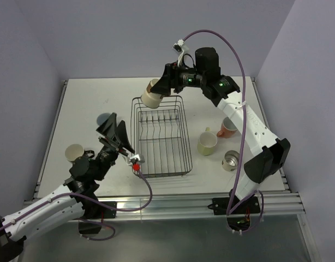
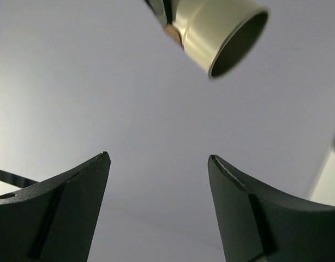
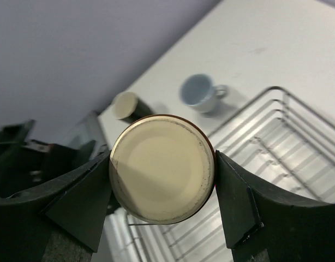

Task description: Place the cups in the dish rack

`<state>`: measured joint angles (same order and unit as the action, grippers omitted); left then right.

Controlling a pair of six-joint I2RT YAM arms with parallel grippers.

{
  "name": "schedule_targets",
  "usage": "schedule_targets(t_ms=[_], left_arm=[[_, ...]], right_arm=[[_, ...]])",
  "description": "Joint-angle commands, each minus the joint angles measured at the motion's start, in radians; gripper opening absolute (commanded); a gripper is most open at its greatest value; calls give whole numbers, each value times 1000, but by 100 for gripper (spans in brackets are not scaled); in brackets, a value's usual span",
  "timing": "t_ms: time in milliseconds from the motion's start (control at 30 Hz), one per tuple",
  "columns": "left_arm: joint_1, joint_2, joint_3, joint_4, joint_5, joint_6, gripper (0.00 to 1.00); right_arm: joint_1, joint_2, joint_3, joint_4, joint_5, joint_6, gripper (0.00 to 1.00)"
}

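**A:** Entry one, end effectors. How many, and in what state?

**B:** Two. The right end effector has its fingers closed on the sides of one tan tumbler, whose cream base faces the wrist camera. The left end effector has its fingers spread wide, nothing between them, and is tilted upward.

**A:** Where is the held tumbler?

**B:** It is in the air, tipped on its side, above the far left corner of the dish rack.

**A:** How many racks?

**B:** One, of black wire with one row of upright dividers, at the middle of the worktop.

**A:** Total cups?

**B:** Six: one held, and five on the worktop outside the rack.
- **Left of the rack, two:** the blue-grey mug, and the black cup with a cream inside, nearer the front.
- **Right of the rack, three:** the yellow mug near the rack, the salmon-pink mug farther back, and the second tan tumbler, its metal lining showing, nearest the front.
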<state>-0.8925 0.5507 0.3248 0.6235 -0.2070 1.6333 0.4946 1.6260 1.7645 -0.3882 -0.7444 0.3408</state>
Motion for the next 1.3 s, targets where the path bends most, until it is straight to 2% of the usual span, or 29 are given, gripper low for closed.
schedule_targets(t_ms=[0, 33, 167, 200, 267, 300, 367, 400, 467, 633, 667, 700, 767, 833, 933, 1267], left_arm=[[0, -6, 143, -253, -253, -288, 81], [0, -3, 184, -383, -278, -353, 82], [75, 11, 388, -612, -285, -684, 89], [130, 38, 431, -687, -272, -854, 89], [196, 70, 558, -846, -220, -1022, 89], [260, 112, 594, -898, -206, -1170, 88], [320, 152, 689, -1023, -155, -1300, 88], [375, 178, 709, -1051, -134, -1408, 88], [458, 193, 747, -1096, -48, -1533, 89], [618, 250, 809, -1173, 142, -1785, 92], [648, 261, 818, -1182, 177, -1835, 95], [721, 270, 816, -1182, 281, -1938, 96], [814, 281, 804, -1170, 401, -2054, 99], [871, 285, 789, -1139, 533, -2113, 99], [957, 301, 784, -1121, 586, -2155, 99], [1006, 302, 836, -1107, 572, -2109, 99]], right_arm=[[-4, 41, 99, -162, 218, -192, 11], [-4, 51, 111, -170, 244, -216, 10], [-4, 93, 125, -181, 388, -258, 4], [-5, 103, 128, -181, 405, -261, 3], [-2, 129, 136, -178, 428, -261, 1], [-2, 138, 141, -175, 442, -261, 1], [1, 162, 145, -169, 447, -256, 0], [5, 169, 147, -160, 465, -252, 0], [18, 187, 147, -147, 487, -252, 0], [47, 209, 104, -57, 597, -237, 0], [51, 212, 93, -38, 612, -234, 0], [65, 216, 87, -9, 628, -233, 0], [82, 241, 92, 3, 664, -237, 0], [108, 258, 104, 23, 695, -243, 0], [136, 285, 108, 55, 743, -253, 0], [177, 350, 50, 215, 823, -235, 0]])
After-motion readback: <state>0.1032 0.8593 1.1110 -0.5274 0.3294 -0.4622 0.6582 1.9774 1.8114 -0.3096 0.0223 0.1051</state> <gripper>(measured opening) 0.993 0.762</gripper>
